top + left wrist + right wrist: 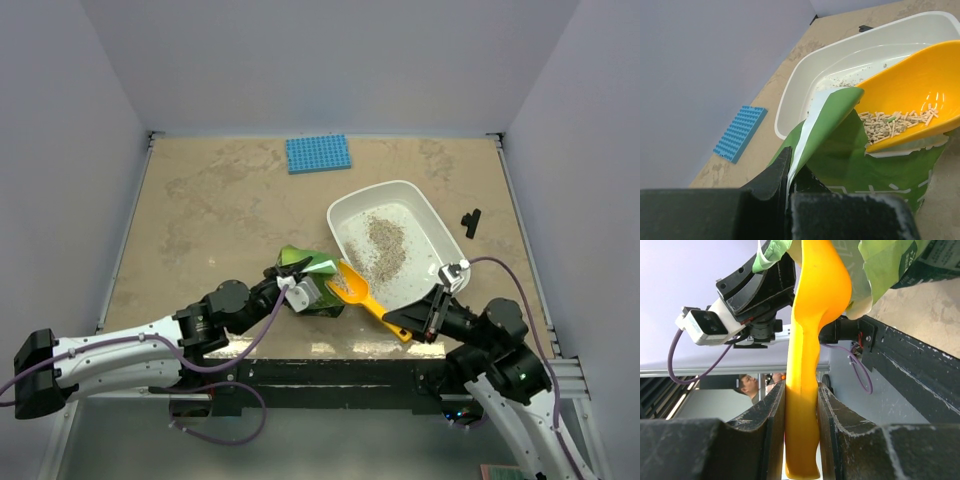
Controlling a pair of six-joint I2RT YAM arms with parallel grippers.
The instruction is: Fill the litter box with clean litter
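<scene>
**Gripping bag and scoop**

The left fingers (771, 179) pinch the edge of the green bag (840, 150) (its white print cut off, unreadable); the right fingers (762, 426) clamp the handle of the orange scoop (810, 315). Beyond, the litter box (400, 184) holds a scattered heap of clean litter (383, 243).

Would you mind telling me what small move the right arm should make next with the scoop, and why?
Probably lift the orange scoop clear of the green bag and carry it over the litter box. The right gripper is shut on its handle, its bowl holds some clean litter at the bag's mouth, which the left gripper pinches, and the box lies just beyond.
</scene>
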